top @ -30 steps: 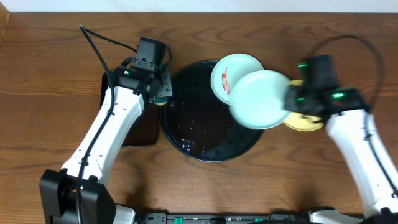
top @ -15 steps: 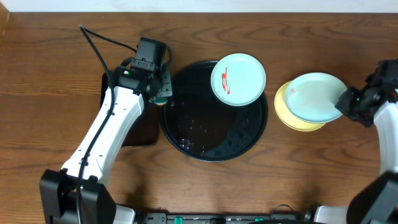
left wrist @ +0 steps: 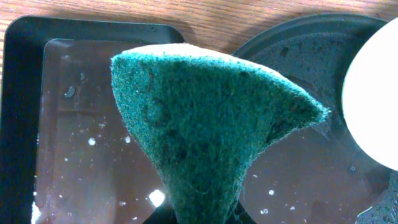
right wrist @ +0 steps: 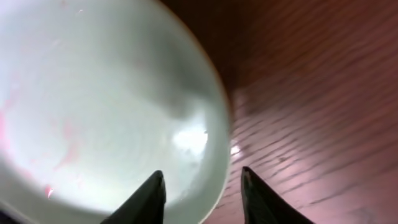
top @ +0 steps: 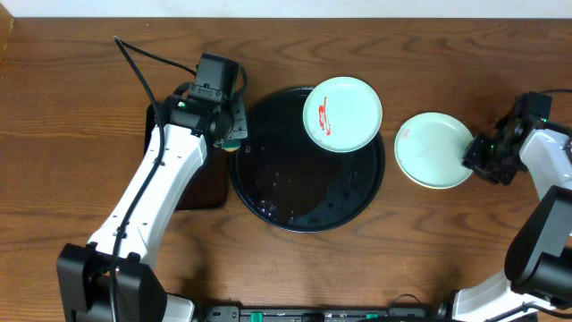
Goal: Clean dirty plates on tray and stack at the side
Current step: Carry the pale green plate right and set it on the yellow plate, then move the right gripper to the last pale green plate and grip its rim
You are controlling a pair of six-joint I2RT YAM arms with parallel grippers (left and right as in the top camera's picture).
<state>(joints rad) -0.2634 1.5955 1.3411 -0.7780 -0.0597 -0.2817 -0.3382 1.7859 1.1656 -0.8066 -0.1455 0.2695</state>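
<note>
Moved: right gripper (top: 473,158) has moved further right and down over the right side of the table (top: 71,134). The clean-looking plate (top: 433,148) it carried a second ago now lies flat there, covering the yellow plate that showed under it half a second ago.
Table: brown wood, grain running left to right.
Round tray: glossy black with a raised rim, mid-table, droplets on its floor.
Rectangular tray (left wrist: 18,93): black, just left of the round one, with a wet-looking floor and white specks.
Smeared plate (top: 353,121): pale blue-green with a red streak on its left half. It sits at the round tray's upper right, its far edge reaching past the rim.
Clean-looking plate: pale blue-green, right of the round tray and apart from it; the wrist view shows faint pink traces.
Sponge (left wrist: 205,124): dark green scouring pad, folded into a fan, above where the two trays meet.
Left gripper (top: 231,134): pressed together, pinching the sponge.
Right gripper: fingers spread — one over the plate's right rim, one over bare wood, not pinching it.
</note>
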